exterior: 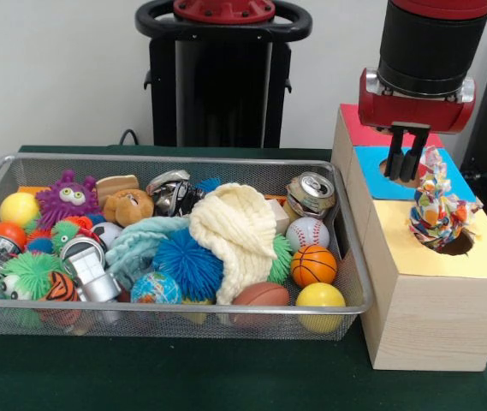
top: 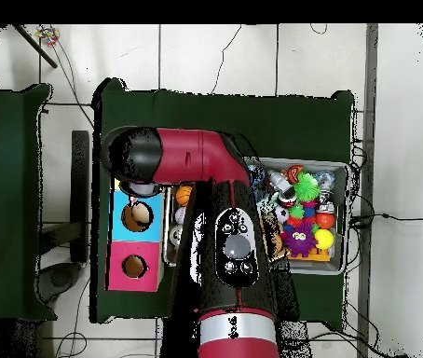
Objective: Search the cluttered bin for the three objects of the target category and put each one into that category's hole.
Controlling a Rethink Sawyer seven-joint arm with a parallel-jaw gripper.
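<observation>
Arm (top: 217, 200): big red and black thing; from above it crosses over the table and hides a good part of the bin.
Table (exterior: 226, 377): dark green top, with the bin and the box side by side on it.
Bin (exterior: 175, 310): wire mesh tray, heaped full with balls, spiky toys, cans and soft things.
Box (exterior: 436, 308): pale wood, just beside the bin, with a red, a blue and a yellow panel on top, one hole in each.
Gripper (exterior: 406, 168): hangs over the blue panel, reaching down into its hole; the two dark fingers point straight down, near each other with a narrow gap between, nothing pinched in them and nothing touched.
Scarf (exterior: 236, 235): cream knit, draped over the middle of the heap.
Cloth toy (exterior: 436, 210): many-coloured rag bundle, standing upright in the yellow panel's hole, upper part sticking out, just beside the gripper but apart from it.
Blue ball (exterior: 187, 264): spiky, against the scarf's edge.
Can (exterior: 311, 195): crushed, at the bin's back corner nearest the box.
Basketball (exterior: 313, 265): small, orange, below a baseball (exterior: 307, 232).
Yellow ball (exterior: 320, 300): front corner of the bin, by the box.
</observation>
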